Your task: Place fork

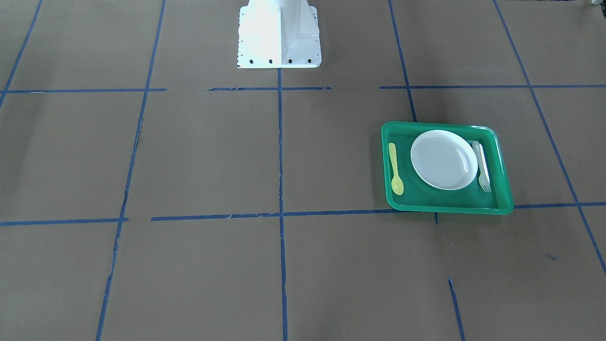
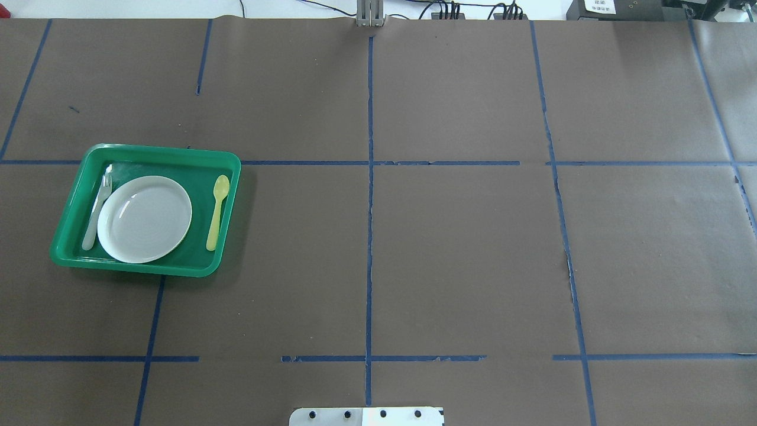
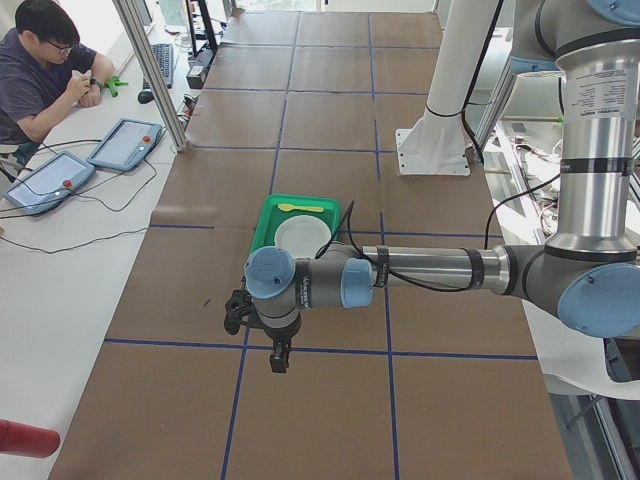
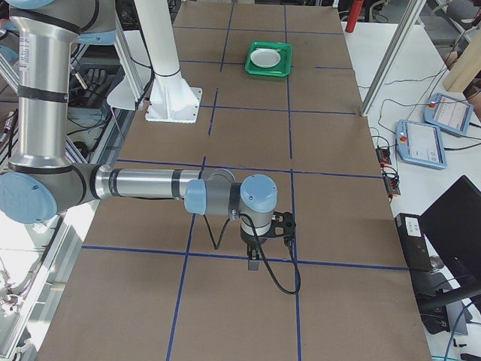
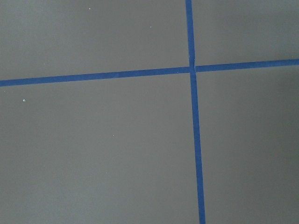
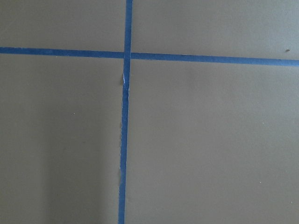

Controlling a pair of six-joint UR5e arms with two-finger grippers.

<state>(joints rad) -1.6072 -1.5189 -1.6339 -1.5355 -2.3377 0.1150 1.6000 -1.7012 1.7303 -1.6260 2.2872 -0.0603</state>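
The pale fork (image 1: 482, 166) lies in a green tray (image 1: 450, 206), beside a white plate (image 1: 443, 159), tines toward the tray's far side from the robot. It also shows in the overhead view (image 2: 96, 208), along the tray's left side. My left gripper (image 3: 280, 360) hangs over bare table, well away from the tray (image 3: 262, 215); I cannot tell whether it is open or shut. My right gripper (image 4: 253, 263) hangs over bare table at the other end, far from the tray (image 4: 269, 72); I cannot tell its state. Both wrist views show only brown table and blue tape.
A yellow spoon (image 1: 396, 169) lies in the tray on the plate's other side. The white robot base (image 1: 279, 38) stands at the table's middle edge. Blue tape lines (image 2: 369, 236) divide the brown table. An operator (image 3: 45, 70) sits at a side desk with tablets.
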